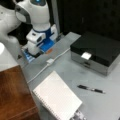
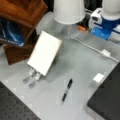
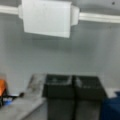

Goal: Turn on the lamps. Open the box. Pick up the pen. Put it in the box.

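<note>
Your box (image 1: 96, 51) sits shut at a front view's right, pen (image 1: 90, 89) lying below it on the table (image 1: 65, 67), while the gripper (image 3: 75, 86), fingers together, holds nothing over the cable switch (image 3: 46, 17).

Grey table (image 1: 75, 72) under shut box (image 1: 96, 51), pen (image 1: 90, 89), notepad (image 1: 57, 99), cable (image 1: 47, 64).

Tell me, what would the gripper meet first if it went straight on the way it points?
The gripper would probably meet the white switch block on the cable, or the grey table beside it; depth is unclear.
</note>
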Tool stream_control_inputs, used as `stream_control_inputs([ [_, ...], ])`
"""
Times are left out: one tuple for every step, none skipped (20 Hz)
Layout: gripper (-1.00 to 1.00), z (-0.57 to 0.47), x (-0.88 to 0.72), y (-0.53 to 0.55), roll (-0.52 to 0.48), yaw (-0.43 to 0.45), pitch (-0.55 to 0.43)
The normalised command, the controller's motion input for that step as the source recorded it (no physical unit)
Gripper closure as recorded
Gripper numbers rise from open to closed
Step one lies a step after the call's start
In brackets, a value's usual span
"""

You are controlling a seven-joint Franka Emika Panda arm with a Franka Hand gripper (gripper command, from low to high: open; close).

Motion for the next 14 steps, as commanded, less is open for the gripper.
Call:
stream_control_inputs([
  [1.00,-0.48,-0.47,-0.18,-0.012,0.050,-0.282],
  [1.00,-0.46,-0.47,-0.18,-0.014,0.047,-0.291],
  [1.00,-0.46,-0.46,-0.16,-0.017,0.035,-0.291],
  [1.00,-0.48,-0.45,-0.16,-0.011,0.015,-0.320],
  [1.00,-0.51,-0.44,-0.15,-0.009,0.004,-0.346],
  [1.00,-0.52,-0.44,-0.14,-0.008,0.002,-0.360],
  [1.00,-0.53,-0.44,-0.13,-0.004,0.004,-0.383],
  [1.00,-0.55,-0.46,-0.13,-0.002,0.010,-0.396],
  [1.00,-0.56,-0.49,-0.12,0.001,0.016,-0.406],
  [1.00,-0.55,-0.52,-0.11,0.001,0.018,-0.410],
  [1.00,-0.54,-0.55,-0.11,-0.004,0.034,-0.417],
  [1.00,-0.52,-0.58,-0.12,-0.011,0.045,-0.426],
  [1.00,-0.49,-0.60,-0.12,-0.014,0.048,-0.433],
  [1.00,-0.48,-0.61,-0.12,-0.014,0.061,-0.450],
])
